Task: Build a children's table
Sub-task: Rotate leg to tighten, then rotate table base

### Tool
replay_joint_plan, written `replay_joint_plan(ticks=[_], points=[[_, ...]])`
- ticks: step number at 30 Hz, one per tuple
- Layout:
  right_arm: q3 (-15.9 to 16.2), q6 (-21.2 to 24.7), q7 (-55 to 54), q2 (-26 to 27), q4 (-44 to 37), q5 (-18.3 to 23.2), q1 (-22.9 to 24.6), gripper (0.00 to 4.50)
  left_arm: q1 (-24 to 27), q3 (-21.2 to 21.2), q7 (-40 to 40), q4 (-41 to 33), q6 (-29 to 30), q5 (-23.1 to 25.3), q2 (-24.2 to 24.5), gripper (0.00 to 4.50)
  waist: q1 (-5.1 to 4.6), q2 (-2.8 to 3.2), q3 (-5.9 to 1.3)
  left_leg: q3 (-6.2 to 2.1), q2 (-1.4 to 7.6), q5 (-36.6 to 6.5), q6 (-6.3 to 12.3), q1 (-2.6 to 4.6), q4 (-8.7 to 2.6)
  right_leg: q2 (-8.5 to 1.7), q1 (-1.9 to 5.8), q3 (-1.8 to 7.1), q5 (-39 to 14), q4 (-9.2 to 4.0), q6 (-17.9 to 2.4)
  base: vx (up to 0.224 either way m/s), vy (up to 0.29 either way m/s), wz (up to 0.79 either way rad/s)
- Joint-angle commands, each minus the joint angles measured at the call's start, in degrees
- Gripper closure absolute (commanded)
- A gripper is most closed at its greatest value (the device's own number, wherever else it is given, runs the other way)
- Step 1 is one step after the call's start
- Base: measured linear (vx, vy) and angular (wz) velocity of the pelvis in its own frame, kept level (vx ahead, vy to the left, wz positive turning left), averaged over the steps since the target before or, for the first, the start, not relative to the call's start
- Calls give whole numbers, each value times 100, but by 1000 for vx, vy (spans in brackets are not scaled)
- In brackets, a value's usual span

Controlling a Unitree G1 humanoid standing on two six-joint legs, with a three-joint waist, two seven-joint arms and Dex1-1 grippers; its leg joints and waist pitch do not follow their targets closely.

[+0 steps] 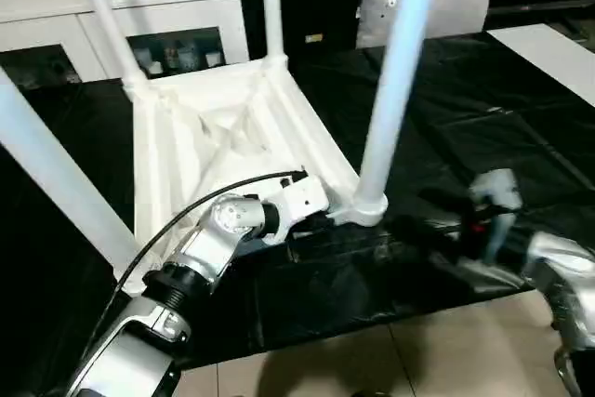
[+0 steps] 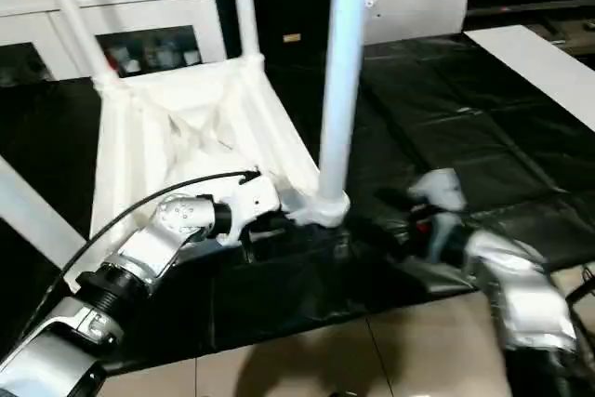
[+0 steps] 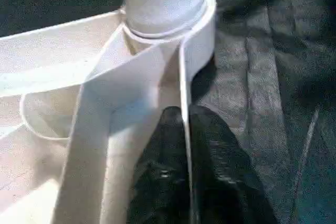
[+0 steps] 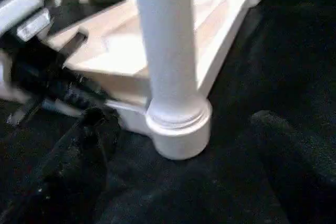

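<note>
the left gripper (image 3: pixel 185 129) pinches the upturned children's table (image 1: pixel 223 127) rim; right gripper (image 4: pixel 173 182), seemingly open, sits just beside its corner leg (image 4: pixel 168 45).

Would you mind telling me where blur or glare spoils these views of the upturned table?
Left eye view: the right pincer is smeared by motion, and the tabletop underside is washed out so its ribs barely read. Right wrist view: the near leg is soft, the left pincer streaked. Left wrist view: the corner socket glares, and the dark fingers lose detail.

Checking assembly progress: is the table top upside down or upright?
Upside down: the table top shows its ribbed underside, legs pointing up.
</note>
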Motion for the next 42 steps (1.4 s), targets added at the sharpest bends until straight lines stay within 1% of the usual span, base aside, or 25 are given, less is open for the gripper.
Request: replay_joint_plan(ticks=[1, 8, 15, 16, 17, 18, 19, 20, 21, 22, 23, 24, 26, 27, 28, 29, 30, 31, 32, 33, 37, 39, 40, 41, 42], points=[[89, -23, -42, 116, -376, 121, 112, 0, 148, 246, -59, -435, -5, -335, -20, 375, 43, -155, -374, -118, 256, -245, 794, -67, -373, -422, 395, 342, -1785, -420, -362, 0, 0, 0], [408, 494, -756, 539, -1063, 32, 331, 0, 835, 793, 842, -1300, 110, -700, -266, 316, 34, -127, -339, -100, 274, -255, 713, -54, -387, -427, 373, 355, -1901, -419, -412, 0, 0, 0], [726, 484, -1196, 876, -1540, -167, 614, 0, 1577, 1255, 1483, -2561, 559, -990, -540, 316, 26, -133, -283, -103, 244, -670, 512, -40, -431, -398, 327, 335, -2549, -551, -35, 0, 0, 0], [794, 588, -1320, 891, -1608, -244, 628, 0, 1703, 1200, 1586, -2761, 510, -925, -550, 316, 56, -209, -233, -406, 210, -720, 593, -388, -534, -476, 582, 98, -2190, -330, -106, 0, 0, 0], [843, 641, -1417, 921, -1644, -293, 623, 0, 1799, 1181, 1726, -2906, 611, -864, -582, 316, 23, -29, -301, -520, 319, -694, 670, -316, -558, -398, 570, 27, -1851, -342, -147, 0, -33, 40], [875, 666, -1497, 940, -1652, -324, 601, 0, 1829, 1171, 1916, -2949, 728, -731, -602, 316, -115, 19, -302, -834, 532, -906, 796, -271, -631, -368, 550, 16, -1288, -221, -135, 0, -33, 40], [875, 666, -1497, 940, -1652, -324, 601, 0, 1829, 1171, 1916, -2949, 728, -731, -602, 316, -209, 146, -275, -1211, 796, -1131, 1050, -136, -830, -183, 449, 41, -1145, 139, -230, 46, -78, 56], [912, 591, -1593, 964, -1585, -405, 540, 0, 1905, 1331, 2114, -3038, 885, -913, -753, 316, -270, 156, -266, -1332, 836, -1086, 1250, 3, -846, -110, 310, 138, -1228, 271, -356, 53, -118, 60], [921, 517, -1595, 973, -1561, -421, 526, 0, 1926, 1385, 2182, -3082, 940, -964, -797, 316, -320, -4, -210, -1226, 774, -762, 1597, 3, -667, -290, 248, 480, -1016, 221, -709, 53, -118, 60], [940, 398, -1605, 985, -1532, -453, 512, 0, 1986, 1462, 2273, -3220, 1033, -1081, -860, 316, -278, -162, -172, -670, 362, -909, 1109, -196, -348, -555, 337, 706, -1440, -295, -949, -7, -132, 38], [964, 295, -1572, 992, -1536, -455, 504, 0, 2078, 1412, 2203, -3322, 944, -1036, -783, 316, -139, -305, -190, -336, -91, -698, 780, -167, -72, -620, 393, 623, -2353, -517, -538, -19, -140, 2], [980, 245, -1554, 994, -1544, -455, 502, 0, 2146, 1365, 2134, -3386, 866, -1000, -721, 316, 115, -350, -189, -229, -176, -89, 488, -261, 50, -772, 484, 711, -3724, -550, 374, -19, -140, 2], [993, 267, -1498, 1001, -1606, -383, 507, 0, 2333, 1362, 1906, -3533, 709, -1186, -651, 295, 320, -419, -217, -276, -137, 88, 668, -367, 118, -920, 528, 947, -4080, -494, 953, -3, -54, -4], [1000, 293, -1508, 1007, -1640, -372, 492, 0, 2444, 1399, 1837, -3630, 792, -1337, -623, 284, 393, -374, -206, -345, -92, 243, 727, -453, 124, -990, 570, 948, -3729, -455, 736, 0, 0, 0], [1020, 287, -1504, 1014, -1627, -379, 449, 0, 2514, 1412, 1743, -3680, 832, -1445, -586, 279, 412, -294, -186, -340, -14, 468, 751, -360, -89, -797, 492, 740, -3287, -468, 226, 0, 0, 0], [1032, 279, -1499, 1016, -1615, -384, 427, 0, 2541, 1414, 1698, -3695, 844, -1484, -570, 279, 392, -202, -166, -354, 65, 406, 768, -293, -263, -608, 445, 609, -3043, -457, 17, 0, 0, 0], [1043, 271, -1499, 1017, -1601, -391, 405, 0, 2563, 1405, 1666, -3718, 877, -1502, -551, 275, 289, -146, -188, -366, 227, 67, 776, -135, -349, -317, 327, 507, -2559, -401, -93, 0, 0, 0], [1093, 226, -1506, 1023, -1530, -432, 309, 0, 2668, 1348, 1538, -3842, 1080, -1551, -463, 251, 222, -184, -200, -395, 308, -137, 777, -120, -389, -298, 351, 500, -2356, -358, -127, 0, 0, 0], [1116, 213, -1502, 1028, -1499, -443, 267, 0, 2725, 1305, 1475, -3900, 1111, -1552, -417, 251, 196, -121, -259, -456, 436, -333, 698, -94, -441, -326, 400, 519, -1930, -299, -241, -17, 56, -6], [1155, 177, -1497, 1051, -1424, -453, 176, 0, 2827, 1263, 1414, -3991, 1131, -1539, -348, 240, 177, -139, -243, -440, 444, -550, 648, -81, -465, -357, 372, 565, -1685, -295, -359, -17, 56, -6], [1204, 123, -1560, 1111, -1240, -515, -12, 0, 2993, 1211, 1309, -4158, 1162, -1608, -198, 206, 89, -205, -116, -327, 303, -1762, 220, 48, -531, -424, 327, 533, -3097, -553, -228, -15, 30, 0], [1203, 78, -1624, 1134, -1167, -576, -72, 0, 3038, 1198, 1279, -4215, 1202, -1638, -133, 197, 28, -192, -110, -343, 314, -1816, 170, 2, -566, -429, 381, 520, -3032, -550, -160, -16, 33, -1], [1150, -21, -1843, 1205, -987, -718, -227, 0, 3173, 1203, 1155, -4391, 1349, -1714, 61, 195, -5, -332, -110, -348, 319, -1835, 146, -17, -579, -453, 389, 528, -3113, -528, -112, 0, 0, 0], [1130, -40, -1904, 1215, -937, -742, -265, 0, 3211, 1220, 1125, -4434, 1374, -1730, 110, 187, 2, -268, -109, -352, 302, -1863, 126, 7, -576, -466, 365, 535, -3195, -526, -133, 0, 0, 0], [1026, -99, -2144, 1245, -736, -813, -410, 0, 3379, 1315, 975, -4610, 1494, -1840, 305, 175, -50, -302, -105, -346, 291, -1839, 95, 3, -560, -483, 364, 547, -3257, -540, -135, 0, 0, 0]])
